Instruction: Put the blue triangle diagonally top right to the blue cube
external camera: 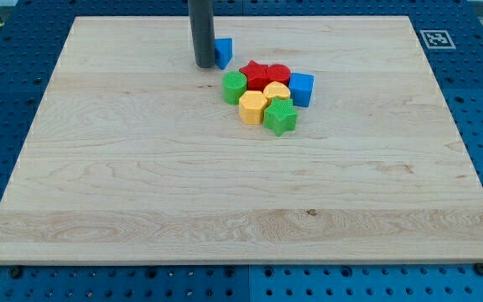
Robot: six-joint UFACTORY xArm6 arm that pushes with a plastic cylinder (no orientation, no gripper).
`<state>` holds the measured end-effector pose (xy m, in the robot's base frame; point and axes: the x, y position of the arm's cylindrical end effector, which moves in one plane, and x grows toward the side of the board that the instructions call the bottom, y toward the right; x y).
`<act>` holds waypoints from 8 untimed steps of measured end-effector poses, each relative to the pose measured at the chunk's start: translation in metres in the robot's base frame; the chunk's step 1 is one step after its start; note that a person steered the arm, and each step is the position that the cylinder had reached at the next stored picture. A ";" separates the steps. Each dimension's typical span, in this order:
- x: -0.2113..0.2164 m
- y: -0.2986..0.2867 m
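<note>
Presently, landmark: blue cube (301, 89), at the right end of a tight cluster near the wooden board's (141, 184) top centre.
Blue triangle: (223, 52) up and to the view's left of the blue cube, apart from the cluster.
My tip: (203, 64) touching the blue triangle's left side; a bare rod, no jaws to open or close.
Cluster: red star (253, 74), second red block (278, 74), green cylinder (235, 87), yellow hexagon (252, 107), second yellow block (277, 91), green star (280, 117), all left of the blue cube.
</note>
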<state>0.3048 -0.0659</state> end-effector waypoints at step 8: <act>-0.032 0.086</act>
<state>0.2729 0.0203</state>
